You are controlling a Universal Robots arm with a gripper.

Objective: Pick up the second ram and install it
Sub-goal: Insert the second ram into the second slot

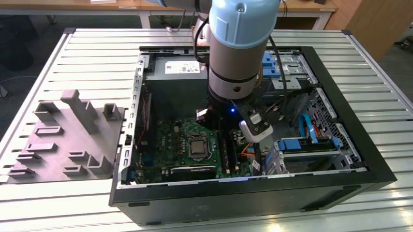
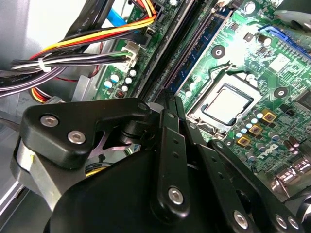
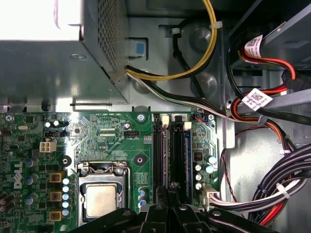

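Gripper (image 2: 167,99) is noted low inside the computer case (image 1: 258,200), fingers drawn together over the memory slots (image 3: 158,155). The second ram (image 2: 201,46) is seen standing in the slot on the processor socket (image 2: 226,104) side (pinched or merely pressed, it cannot be told). Seating is judged best done with pressure straight down, kept even along the stick. Also housed in the case: motherboard (image 1: 168,145), power supply (image 1: 174,82), cable bundles (image 3: 286,179).

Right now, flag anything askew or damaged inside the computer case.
Nothing stands out. The memory slots lie straight and parallel, the processor socket looks intact, the cables are tied in bundles, and the gripper sits over the slots.
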